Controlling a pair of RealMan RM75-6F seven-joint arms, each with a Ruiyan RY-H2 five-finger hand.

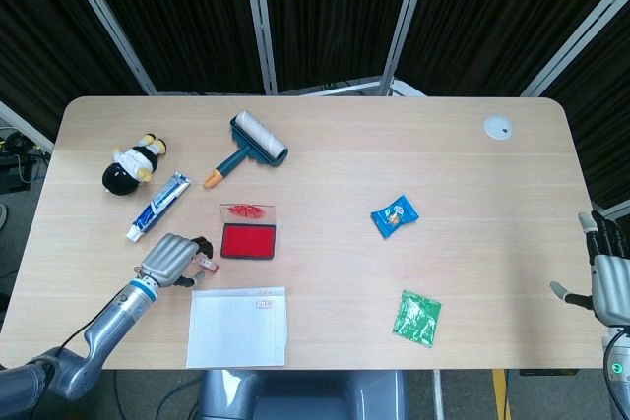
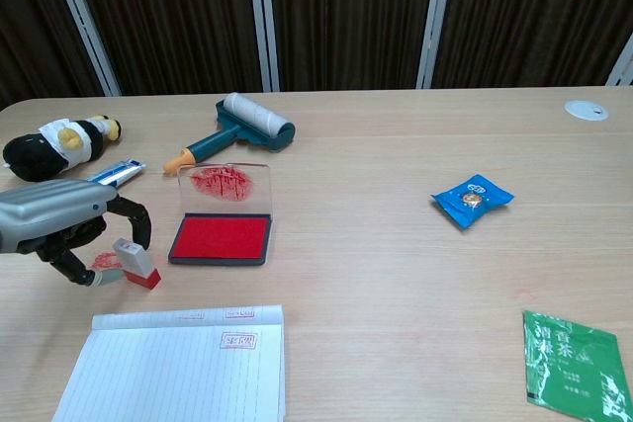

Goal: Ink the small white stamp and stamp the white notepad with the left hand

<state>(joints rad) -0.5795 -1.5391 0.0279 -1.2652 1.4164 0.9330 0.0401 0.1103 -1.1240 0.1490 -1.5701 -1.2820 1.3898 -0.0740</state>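
The small white stamp (image 2: 133, 262) with its red base stands upright on the table, just left of the open red ink pad (image 2: 221, 238). My left hand (image 2: 67, 227) curls around it from the left, one finger arched over its top and the thumb low beside it. In the head view the left hand (image 1: 169, 257) covers only part of the stamp (image 1: 208, 263). The white notepad (image 2: 178, 371) lies at the front edge and bears a red imprint (image 2: 237, 340) near its top right. My right hand (image 1: 605, 277) hangs off the table's right edge, fingers apart and holding nothing.
A teal lint roller (image 2: 237, 126), a penguin plush (image 2: 54, 145) and a toothpaste tube (image 2: 117, 173) lie at the back left. A blue snack packet (image 2: 472, 199) and a green packet (image 2: 576, 358) lie on the right. A white disc (image 2: 587, 109) sits far right.
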